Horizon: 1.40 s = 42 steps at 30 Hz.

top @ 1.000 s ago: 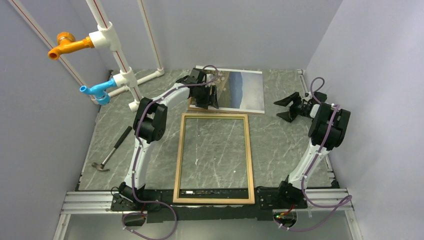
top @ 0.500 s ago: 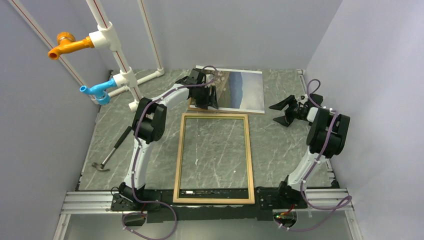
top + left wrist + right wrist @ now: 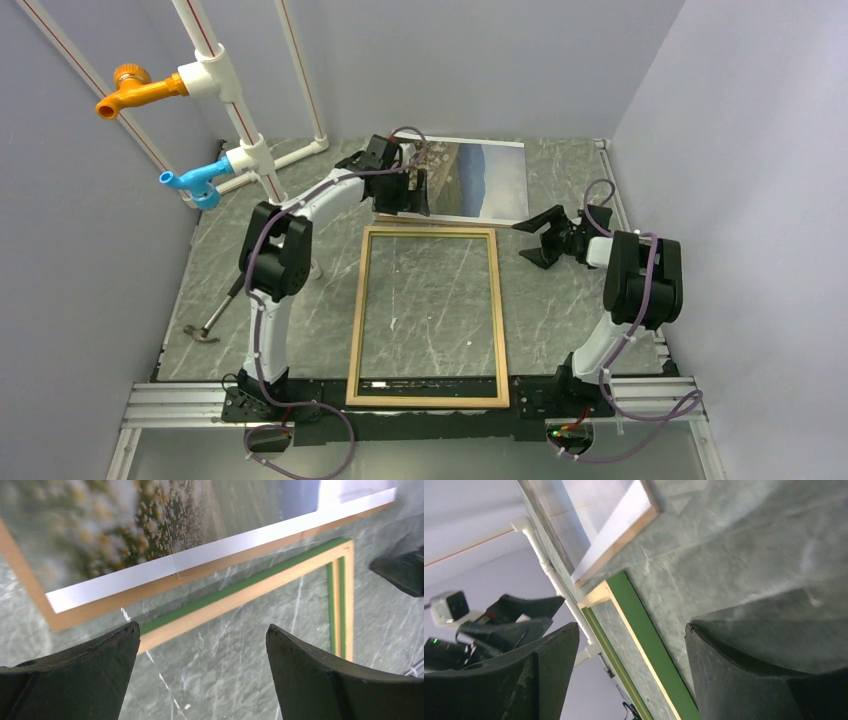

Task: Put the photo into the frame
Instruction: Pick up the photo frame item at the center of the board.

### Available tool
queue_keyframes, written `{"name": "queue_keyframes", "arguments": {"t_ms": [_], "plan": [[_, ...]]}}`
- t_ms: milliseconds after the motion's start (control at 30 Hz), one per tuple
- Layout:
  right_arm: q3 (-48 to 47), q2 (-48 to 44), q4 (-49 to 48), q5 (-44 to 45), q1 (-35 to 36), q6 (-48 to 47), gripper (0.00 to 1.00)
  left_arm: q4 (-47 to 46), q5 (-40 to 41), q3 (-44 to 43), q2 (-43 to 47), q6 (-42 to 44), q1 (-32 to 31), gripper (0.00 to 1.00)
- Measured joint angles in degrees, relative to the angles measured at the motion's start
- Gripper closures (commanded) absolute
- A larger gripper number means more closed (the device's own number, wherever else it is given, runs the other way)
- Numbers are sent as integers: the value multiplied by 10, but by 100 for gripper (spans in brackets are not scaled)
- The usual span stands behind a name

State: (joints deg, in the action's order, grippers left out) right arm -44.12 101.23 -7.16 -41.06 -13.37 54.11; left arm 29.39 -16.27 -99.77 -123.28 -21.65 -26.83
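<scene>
Now left tool (image 3: 403,196) wide, reaching over photo (image 3: 487,178) edge; right tool (image 3: 537,240) wide, low beside frame (image 3: 357,312) corner.

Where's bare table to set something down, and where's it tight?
Bare marble: between the frame and the right arm's base, and the far right corner beside the photo. The hammer and left arm crowd the frame's left. Tightest: the strip between photo and frame, where left fingers and right fingers hover.

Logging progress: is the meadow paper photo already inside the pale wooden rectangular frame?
No: the paper photo lies beyond the far edge of the wooden frame, through which only grey table shows.
</scene>
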Motion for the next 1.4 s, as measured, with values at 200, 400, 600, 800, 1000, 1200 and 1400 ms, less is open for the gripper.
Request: {"name": "queue_keyframes", "arguments": {"t_ms": [200,400,600,800,1000,1200,1400], "plan": [[0,28,-88,28,15,83,20,-36,5,70,111,6,-5,1],[-10,43,-125,70,11,134,20,-80,-13,142,197,6,-30,1],[-40,62,-131,106,-9,150,20,-103,-26,175,223,5,-50,2],[-66,76,-132,131,-24,144,20,-105,-33,185,233,4,-51,4],[-73,105,-198,122,-27,156,21,-107,-34,186,233,4,-51,4],[-40,112,-318,104,-27,189,23,-106,-37,190,233,5,-51,6],[-10,131,-479,89,-28,242,24,-107,-44,190,233,6,-51,7]]}}
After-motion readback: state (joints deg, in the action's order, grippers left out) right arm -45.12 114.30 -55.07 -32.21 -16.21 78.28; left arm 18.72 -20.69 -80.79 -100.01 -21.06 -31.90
